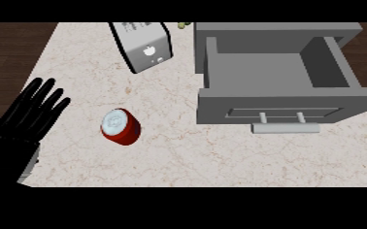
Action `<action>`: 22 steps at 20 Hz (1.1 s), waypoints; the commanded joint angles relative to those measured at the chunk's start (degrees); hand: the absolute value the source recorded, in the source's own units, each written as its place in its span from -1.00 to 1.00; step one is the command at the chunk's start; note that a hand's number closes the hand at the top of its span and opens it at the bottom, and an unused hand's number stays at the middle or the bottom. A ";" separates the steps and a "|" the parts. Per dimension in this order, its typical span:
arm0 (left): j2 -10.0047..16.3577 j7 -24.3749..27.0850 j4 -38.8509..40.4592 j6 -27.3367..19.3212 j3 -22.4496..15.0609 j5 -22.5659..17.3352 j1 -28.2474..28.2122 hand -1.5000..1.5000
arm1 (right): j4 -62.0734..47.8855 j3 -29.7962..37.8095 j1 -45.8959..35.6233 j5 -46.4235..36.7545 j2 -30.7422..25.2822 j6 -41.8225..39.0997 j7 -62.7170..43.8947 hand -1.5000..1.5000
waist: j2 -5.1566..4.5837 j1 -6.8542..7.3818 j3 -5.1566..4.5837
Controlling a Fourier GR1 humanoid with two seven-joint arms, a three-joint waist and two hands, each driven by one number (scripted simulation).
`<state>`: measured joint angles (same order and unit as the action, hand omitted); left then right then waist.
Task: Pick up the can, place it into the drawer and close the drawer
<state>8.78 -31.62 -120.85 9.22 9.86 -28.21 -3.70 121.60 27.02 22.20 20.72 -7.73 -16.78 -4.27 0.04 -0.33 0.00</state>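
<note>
A red can (120,126) with a silver top stands on the marble counter, left of centre. To its right a grey drawer (212,63) is pulled open, its inside bare, with a pale bar handle (285,127) on its front. My left hand (30,114) rests at the left edge, fingers straight and spread, well apart from the can. The right hand does not show.
A silver box (143,45) stands at the back, left of the drawer. Something small and green (184,25) peeks out behind it. Dark wood floor (22,48) lies beyond the counter's left edge.
</note>
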 commanded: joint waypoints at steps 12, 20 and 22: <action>-4.28 13.21 17.52 2.84 -4.78 10.75 1.50 -1.00 | 4.70 8.56 5.63 7.69 2.37 -7.69 -2.22 -1.00 | 0.01 -0.18 -0.02; -5.30 23.99 32.11 1.44 -3.73 17.38 5.13 -1.00 | -1.42 9.42 1.63 2.71 3.51 -10.48 1.68 -1.00 | -0.08 -0.14 0.00; -5.83 23.35 28.77 0.85 -4.38 17.01 2.72 -1.00 | -3.59 9.71 -0.71 1.95 2.37 -10.45 0.00 -1.00 | -0.03 0.20 0.01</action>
<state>3.31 -11.43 -94.64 10.20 4.90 -12.03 -0.15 122.77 36.10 23.70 25.26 -5.42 -25.40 -6.60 0.01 -0.32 -0.03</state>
